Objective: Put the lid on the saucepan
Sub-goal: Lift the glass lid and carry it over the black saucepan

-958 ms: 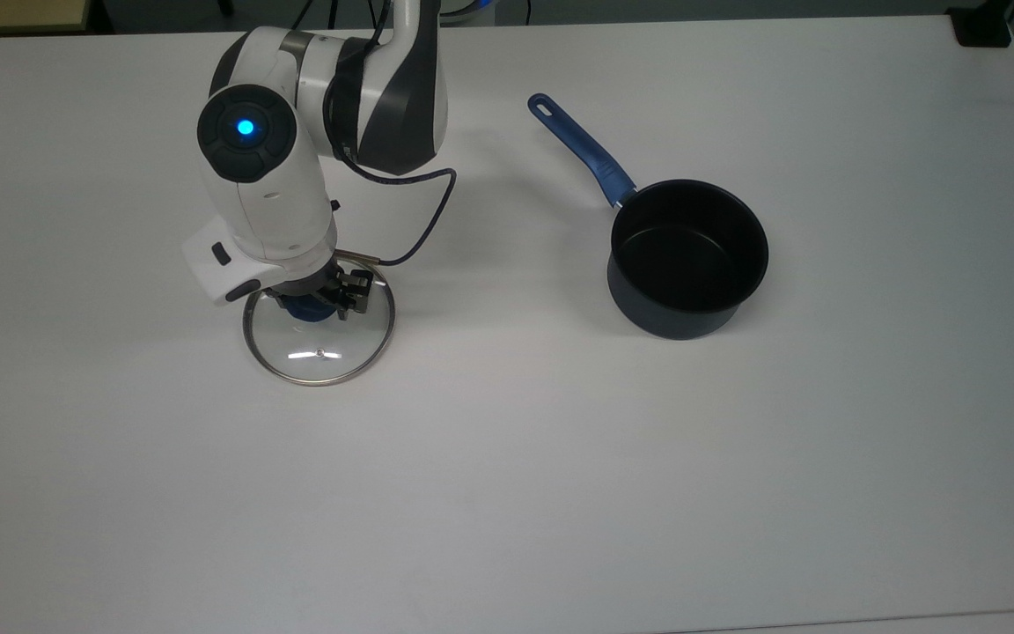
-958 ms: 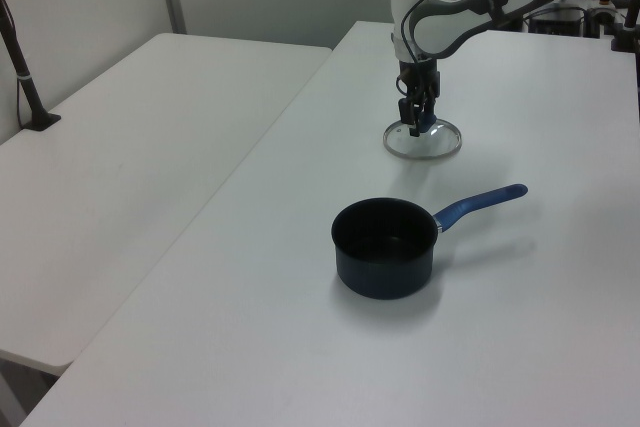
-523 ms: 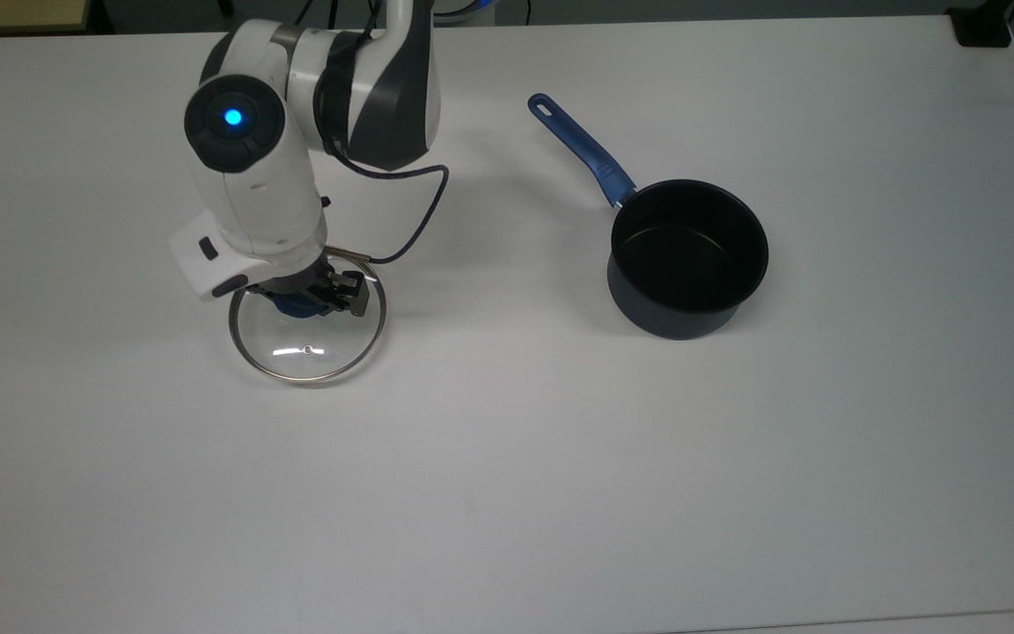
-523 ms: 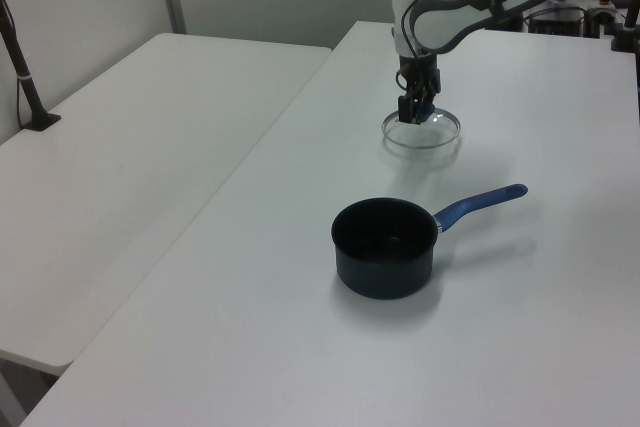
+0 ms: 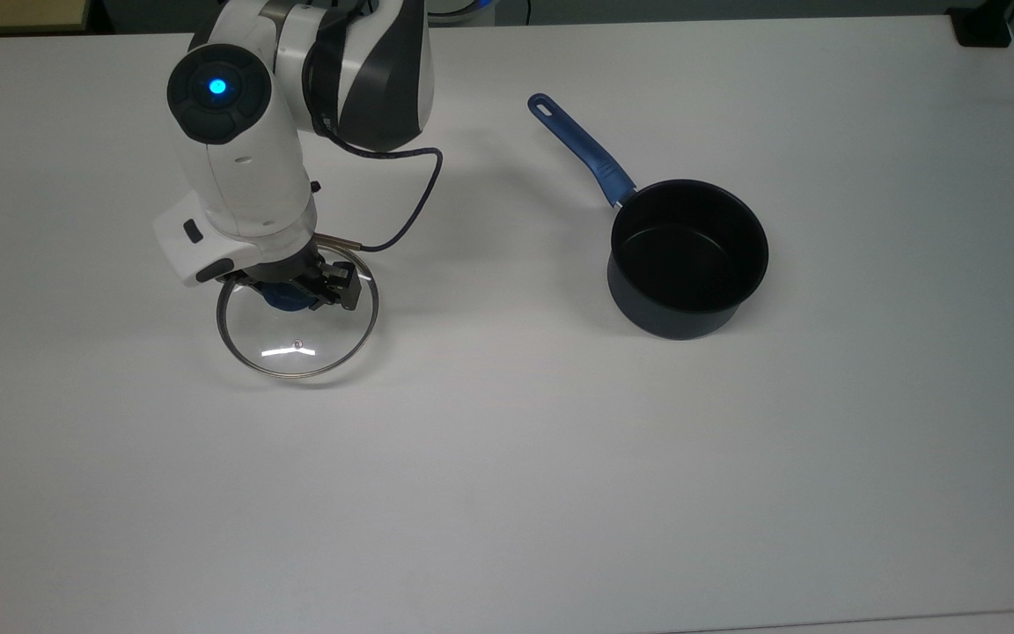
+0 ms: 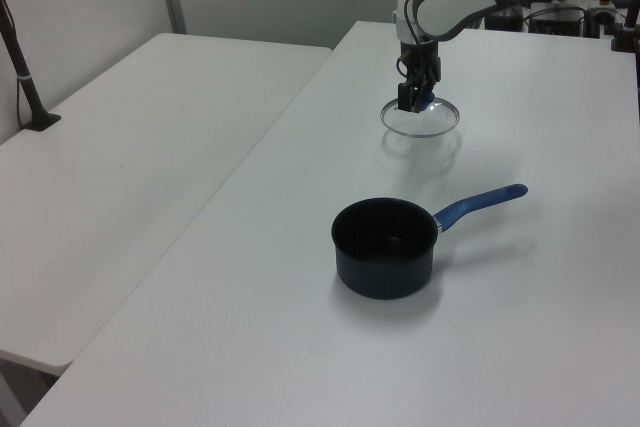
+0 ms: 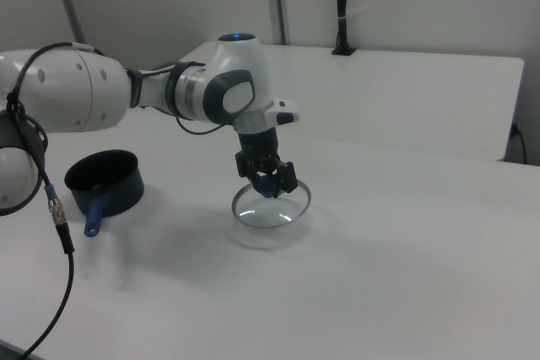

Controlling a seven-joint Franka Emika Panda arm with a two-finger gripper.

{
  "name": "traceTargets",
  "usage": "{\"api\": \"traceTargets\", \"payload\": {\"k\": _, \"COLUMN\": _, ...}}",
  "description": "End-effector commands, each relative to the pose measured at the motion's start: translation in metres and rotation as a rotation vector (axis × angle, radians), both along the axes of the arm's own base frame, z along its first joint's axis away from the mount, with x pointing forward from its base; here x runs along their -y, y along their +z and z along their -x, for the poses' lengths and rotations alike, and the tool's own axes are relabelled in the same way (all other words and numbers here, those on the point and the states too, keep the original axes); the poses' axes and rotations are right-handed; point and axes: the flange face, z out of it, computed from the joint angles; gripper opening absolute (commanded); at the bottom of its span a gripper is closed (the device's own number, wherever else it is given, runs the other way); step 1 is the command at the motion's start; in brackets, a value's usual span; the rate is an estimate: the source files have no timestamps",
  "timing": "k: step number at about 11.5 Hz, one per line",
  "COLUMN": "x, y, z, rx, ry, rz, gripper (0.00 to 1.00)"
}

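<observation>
Lifted clear of the counter [image 5: 507, 493] since earlier: lid [image 5: 297, 339], knob pinched between closed fingers [image 5: 344, 286]. Left: carrying across onto saucepan [image 5: 688, 257].

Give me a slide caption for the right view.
Gripper holds the lid by its knob, lifted off the table; saucepan waits open.

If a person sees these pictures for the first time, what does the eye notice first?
First comes the white robot arm at the top view's left, its gripper shut on the blue knob of the glass lid, which hangs above its own shadow on the table. Next is the dark saucepan at the top view's right, open, its blue handle pointing up-left.
</observation>
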Motion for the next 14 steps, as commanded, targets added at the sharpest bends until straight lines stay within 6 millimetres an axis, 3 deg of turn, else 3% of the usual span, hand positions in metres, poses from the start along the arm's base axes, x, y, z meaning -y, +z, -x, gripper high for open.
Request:
{"api": "traceTargets", "payload": {"k": 1, "x": -0.005, "y": 0.036, "z": 0.011, "rx": 0.019, "ry": -0.004, "rz": -0.012, "gripper": 0.51}}
{"api": "traceTargets", "payload": {"k": 4, "x": -0.042, "y": 0.050, "z": 0.015, "rx": -0.007, "ry": 0.029, "rz": -0.023, "gripper": 0.51}}
{"api": "traceTargets", "payload": {"k": 9, "x": -0.130, "y": 0.072, "z": 0.024, "rx": -0.027, "ry": 0.066, "rz": -0.079, "gripper": 0.51}}
{"api": "traceTargets", "payload": {"k": 14, "x": -0.242, "y": 0.078, "z": 0.040, "rx": -0.009, "ry": 0.100, "rz": -0.058, "gripper": 0.51}}
